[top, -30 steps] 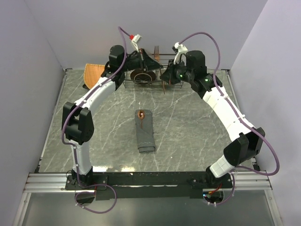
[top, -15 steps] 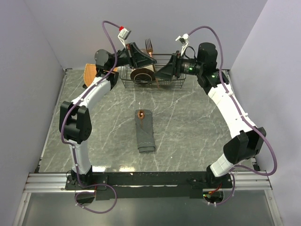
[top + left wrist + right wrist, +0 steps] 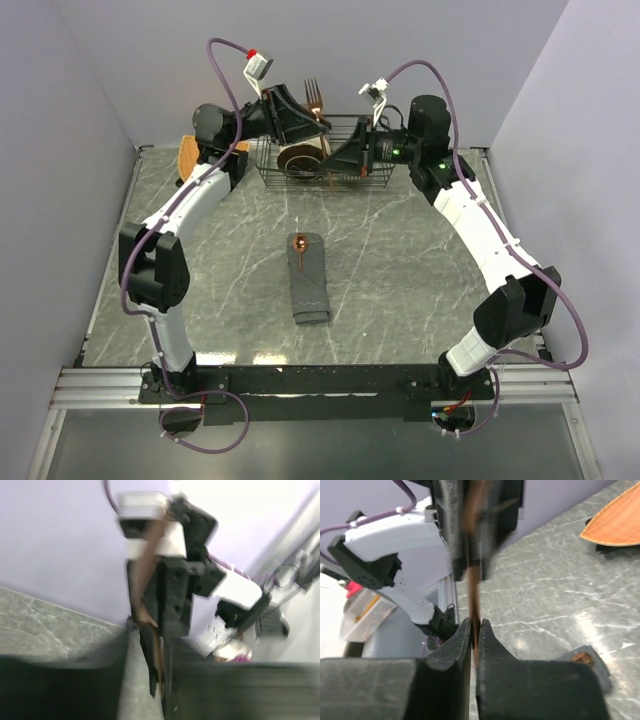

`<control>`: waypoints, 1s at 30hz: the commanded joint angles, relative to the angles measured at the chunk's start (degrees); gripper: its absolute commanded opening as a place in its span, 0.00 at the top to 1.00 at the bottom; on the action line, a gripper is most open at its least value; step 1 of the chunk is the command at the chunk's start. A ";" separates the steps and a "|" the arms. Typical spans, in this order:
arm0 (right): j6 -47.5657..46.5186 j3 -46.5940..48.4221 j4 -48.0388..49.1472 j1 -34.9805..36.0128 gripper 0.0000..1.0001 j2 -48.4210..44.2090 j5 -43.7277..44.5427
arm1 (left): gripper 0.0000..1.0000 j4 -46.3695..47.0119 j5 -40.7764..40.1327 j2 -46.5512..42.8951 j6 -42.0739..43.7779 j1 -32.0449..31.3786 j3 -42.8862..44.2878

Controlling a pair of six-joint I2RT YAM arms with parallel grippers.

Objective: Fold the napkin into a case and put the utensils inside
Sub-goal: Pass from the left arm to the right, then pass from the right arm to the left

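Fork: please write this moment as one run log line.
fork: raised between both tools | right tool: shut on fork | left tool: at fork, grip unclear | case: on table, spoon tucked in

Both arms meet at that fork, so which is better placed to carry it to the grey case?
Probably the right: the right fingers are shut on the fork, whereas whether the left fingers hold it is too blurred to tell.

We see the left arm (image 3: 195, 205) and the right arm (image 3: 480, 225) built of white shells between black joint blocks, each trailing a looping purple cable (image 3: 222, 55), with a red-tipped white connector (image 3: 257, 62) on the left, a green light (image 3: 397, 152) on the right and black fingers (image 3: 445, 650) on both.
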 commanded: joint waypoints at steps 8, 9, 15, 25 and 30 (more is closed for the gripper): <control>-9.96 2.04 -9.08 3.20 1.00 -3.75 34.08 | 0.45 -41.04 -24.96 -14.78 31.36 2.83 -2.24; -11.72 2.74 -9.89 3.82 1.00 -3.40 37.03 | 0.47 -49.00 -27.44 -14.97 35.26 1.17 -1.45; -15.94 3.01 -11.48 6.90 1.00 -3.04 45.31 | 0.47 -63.48 -35.19 -12.61 41.28 -2.36 4.70; -19.03 1.96 -11.30 9.45 1.00 -4.62 47.87 | 0.60 -66.92 -35.28 -10.84 40.40 -3.76 6.99; -19.82 1.52 -11.48 9.72 1.00 -4.80 46.29 | 0.63 -68.07 -33.88 -9.70 40.48 -3.77 8.22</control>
